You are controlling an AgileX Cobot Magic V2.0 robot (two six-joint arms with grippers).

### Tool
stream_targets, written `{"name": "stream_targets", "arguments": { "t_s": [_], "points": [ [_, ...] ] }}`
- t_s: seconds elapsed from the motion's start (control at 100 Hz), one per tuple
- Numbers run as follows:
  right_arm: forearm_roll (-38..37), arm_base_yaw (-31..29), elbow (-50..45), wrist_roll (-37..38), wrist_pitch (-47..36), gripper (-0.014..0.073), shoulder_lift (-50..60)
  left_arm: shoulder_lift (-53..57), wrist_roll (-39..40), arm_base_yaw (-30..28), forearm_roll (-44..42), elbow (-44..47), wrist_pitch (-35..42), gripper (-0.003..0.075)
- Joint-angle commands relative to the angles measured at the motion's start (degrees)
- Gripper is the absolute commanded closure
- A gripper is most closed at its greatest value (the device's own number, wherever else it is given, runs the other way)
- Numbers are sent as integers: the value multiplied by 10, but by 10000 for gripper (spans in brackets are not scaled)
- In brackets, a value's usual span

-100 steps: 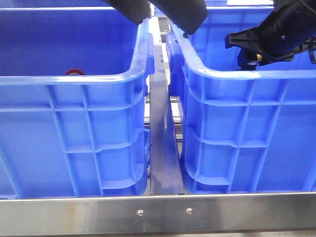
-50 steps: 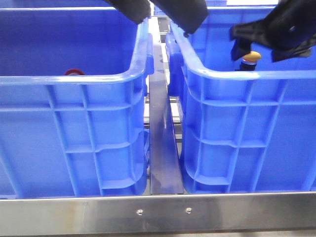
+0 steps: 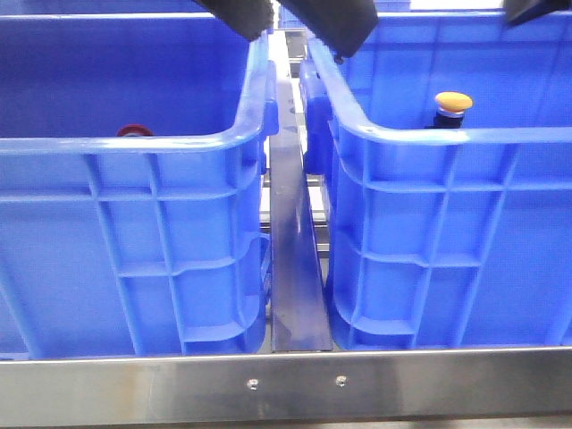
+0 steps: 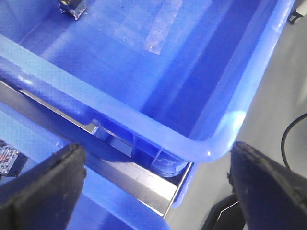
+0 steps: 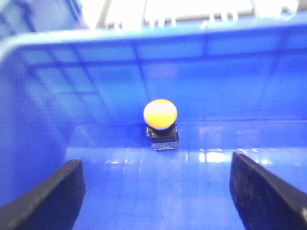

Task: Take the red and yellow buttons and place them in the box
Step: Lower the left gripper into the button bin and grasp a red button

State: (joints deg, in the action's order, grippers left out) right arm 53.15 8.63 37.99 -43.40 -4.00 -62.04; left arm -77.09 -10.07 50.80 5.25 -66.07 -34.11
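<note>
Only the top of the red button (image 3: 135,130) clears the near wall of the left crate (image 3: 134,241), its body hidden; the right crate's rim (image 3: 465,136) masks only the bottom of the yellow button (image 3: 452,102). Both arms are cut off at the top edge in the front view. A small object (image 4: 72,6) in the left wrist view is cropped, unidentifiable. The right wrist view is blurred
</note>
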Motion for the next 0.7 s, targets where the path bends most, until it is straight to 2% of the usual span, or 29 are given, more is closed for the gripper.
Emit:
{"name": "stream_targets", "arguments": {
  "t_s": [0.0,0.18,0.43,0.69],
  "points": [
    [-2,-2,-20,-4,-10,-36,70,30,35,-6,-1,-16,34,155],
    [-2,-2,-59,-4,3,-36,148,69,57,-57,-21,-16,11,155],
    [-2,-2,-61,-4,12,-36,158,85,122,-177,-23,-16,-108,155],
    [-2,-2,-61,-4,16,-36,158,45,247,-259,-23,-18,-134,155]
  ]
}}
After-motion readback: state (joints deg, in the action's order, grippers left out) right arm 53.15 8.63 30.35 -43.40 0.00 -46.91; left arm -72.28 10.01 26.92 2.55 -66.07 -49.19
